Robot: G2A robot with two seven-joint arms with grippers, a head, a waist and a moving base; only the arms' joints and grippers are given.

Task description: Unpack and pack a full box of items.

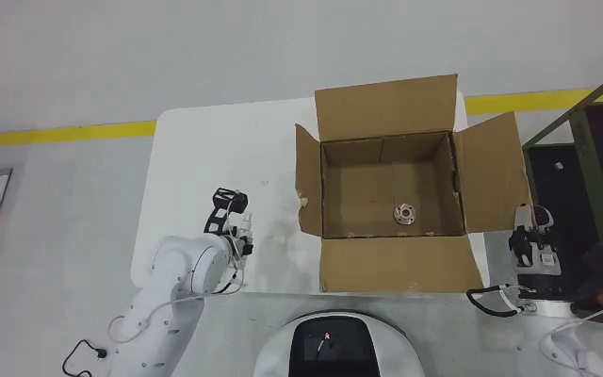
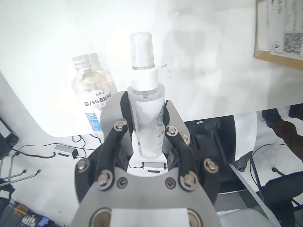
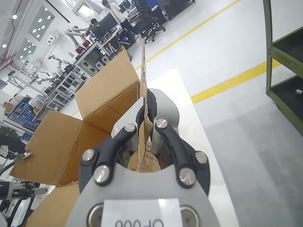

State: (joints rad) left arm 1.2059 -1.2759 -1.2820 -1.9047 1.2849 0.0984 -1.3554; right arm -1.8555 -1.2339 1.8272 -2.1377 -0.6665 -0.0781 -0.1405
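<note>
Box (image 1: pixel 391 266): open, on table's (image 1: pixel 207 141) 3 o'clock half.
Round part (image 1: pixel 405 212): on box floor, toward 5 o'clock.
Spray bottle (image 2: pixel 145 93): at box's 9 o'clock, clenched in left gripper (image 2: pixel 145 109).
Clear bottle (image 2: pixel 91 88): on table, near spray bottle.
Right gripper (image 3: pixel 145 109): clamped on box's 3 o'clock flap (image 3: pixel 143 72).

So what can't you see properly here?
Top view: the small round thing in the box is too small to identify.
Left wrist view: the left gripper covers part of the label on the spray bottle and the lower end of the second bottle.
Right wrist view: the right gripper and the flap it clamps hide the box's floor.
</note>
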